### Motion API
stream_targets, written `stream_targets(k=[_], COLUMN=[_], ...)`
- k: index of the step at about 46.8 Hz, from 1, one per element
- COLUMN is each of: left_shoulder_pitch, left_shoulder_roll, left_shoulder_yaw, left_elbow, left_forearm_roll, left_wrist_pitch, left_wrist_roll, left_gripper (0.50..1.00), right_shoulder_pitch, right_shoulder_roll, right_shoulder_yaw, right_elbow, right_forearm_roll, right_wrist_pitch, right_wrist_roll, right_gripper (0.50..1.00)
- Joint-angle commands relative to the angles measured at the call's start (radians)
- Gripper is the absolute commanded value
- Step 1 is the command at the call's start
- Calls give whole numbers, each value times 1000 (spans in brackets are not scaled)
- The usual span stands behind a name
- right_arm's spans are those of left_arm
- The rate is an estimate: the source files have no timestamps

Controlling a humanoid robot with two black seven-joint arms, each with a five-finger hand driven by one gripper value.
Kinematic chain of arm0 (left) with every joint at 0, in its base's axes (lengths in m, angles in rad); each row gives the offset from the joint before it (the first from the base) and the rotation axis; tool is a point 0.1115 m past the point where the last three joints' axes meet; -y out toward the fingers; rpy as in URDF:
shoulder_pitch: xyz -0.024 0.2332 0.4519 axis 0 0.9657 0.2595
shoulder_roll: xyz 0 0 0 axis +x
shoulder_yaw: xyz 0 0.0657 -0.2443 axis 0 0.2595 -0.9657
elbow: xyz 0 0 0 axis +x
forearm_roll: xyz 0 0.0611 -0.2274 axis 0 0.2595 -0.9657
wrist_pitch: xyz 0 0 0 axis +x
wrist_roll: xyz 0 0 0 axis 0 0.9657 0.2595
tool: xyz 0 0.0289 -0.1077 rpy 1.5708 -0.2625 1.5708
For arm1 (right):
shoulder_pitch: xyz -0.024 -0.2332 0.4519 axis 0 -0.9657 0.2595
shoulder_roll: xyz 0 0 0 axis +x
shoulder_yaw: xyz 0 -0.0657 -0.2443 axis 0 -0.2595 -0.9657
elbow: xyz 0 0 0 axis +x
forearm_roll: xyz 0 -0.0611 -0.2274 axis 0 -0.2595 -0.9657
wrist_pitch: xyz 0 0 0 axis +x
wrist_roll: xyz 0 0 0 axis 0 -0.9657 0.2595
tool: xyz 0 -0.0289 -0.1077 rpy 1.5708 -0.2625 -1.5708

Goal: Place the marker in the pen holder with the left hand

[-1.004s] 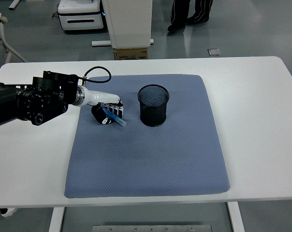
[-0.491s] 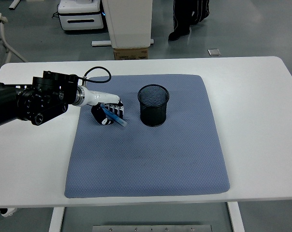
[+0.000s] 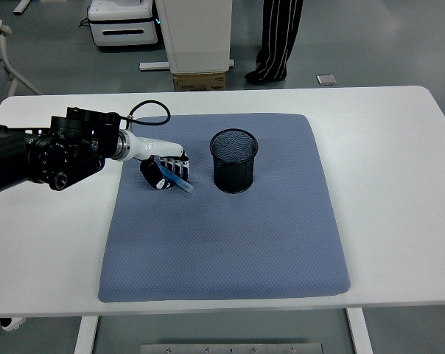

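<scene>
Left hand (image 3: 163,171): fingers curled around blue marker (image 3: 177,181), low over mat, marker tip angled toward near-right.
Marker: in grasp, whether lifted clear of mat cannot tell.
Pen holder (image 3: 234,161): black mesh cup, upright, empty as far as visible, near hand on its right.
Blue mat (image 3: 230,243): under both, on white table (image 3: 392,169).
Step, judged: grasp made, carry pending.
Next needs: lift, shift right over rim, tip marker upright, release.

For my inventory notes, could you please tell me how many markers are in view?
1. A blue marker is held in the left hand over the blue mat, left of the black mesh pen holder. The holder looks empty, though its bottom is hard to see.
</scene>
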Motion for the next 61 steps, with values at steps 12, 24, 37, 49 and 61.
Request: stream_targets(k=[12, 24, 37, 49, 61], left_shoulder_pitch=[0, 0, 0, -3, -9], left_shoulder_roll=[-3, -3, -3, -3, -5], left_shoulder_yaw=[0, 0, 0, 0, 0], left_elbow=[1, 1, 1, 1, 1], left_forearm_roll=[0, 2, 2, 0, 2], left_wrist_pitch=[0, 0, 0, 0, 0], left_wrist_roll=[1, -1, -1, -1, -1], left_gripper=[508, 566, 581, 584, 575], right_shoulder_pitch=[0, 0, 0, 0, 0], right_shoulder_roll=[0, 0, 0, 0, 0], right_shoulder_yaw=[0, 0, 0, 0, 0], right_elbow=[0, 0, 0, 0, 0], right_forearm_roll=[0, 0, 0, 0, 0], right_wrist_pitch=[0, 0, 0, 0, 0], right_wrist_roll=[0, 0, 0, 0, 0], right_gripper=[1000, 1000, 1000, 1000, 1000])
